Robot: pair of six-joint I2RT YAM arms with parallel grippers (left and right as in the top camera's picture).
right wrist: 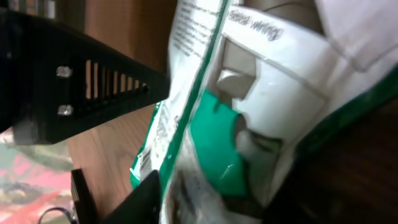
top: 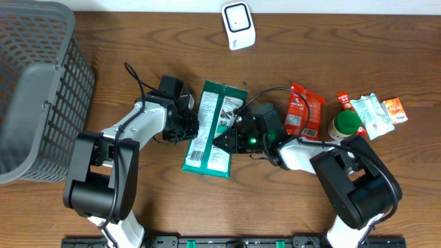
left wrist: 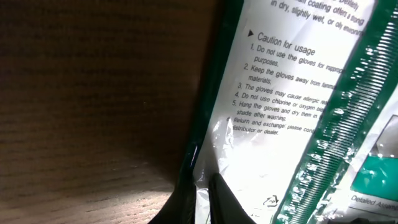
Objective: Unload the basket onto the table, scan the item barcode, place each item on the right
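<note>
The glove packet (top: 210, 131) sits mid-table with its text side up, held between the two grippers. The left gripper (top: 191, 126) is pressed together on the packet's left edge. The right gripper (top: 231, 140) has a finger on either side of the packet's right edge, but I cannot tell whether they pinch it. Beyond the packet's far end, bare wood runs to the scanner (top: 238, 26). Right of the packet lie a red pouch (top: 304, 110) and a green-lidded jar (top: 344, 124). Well to its left stands a basket (top: 41, 83).

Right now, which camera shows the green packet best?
Overhead: most of the packet shows on the table. The left wrist sees only its printed caution text up close; the right wrist sees only a blurred, crumpled part.
</note>
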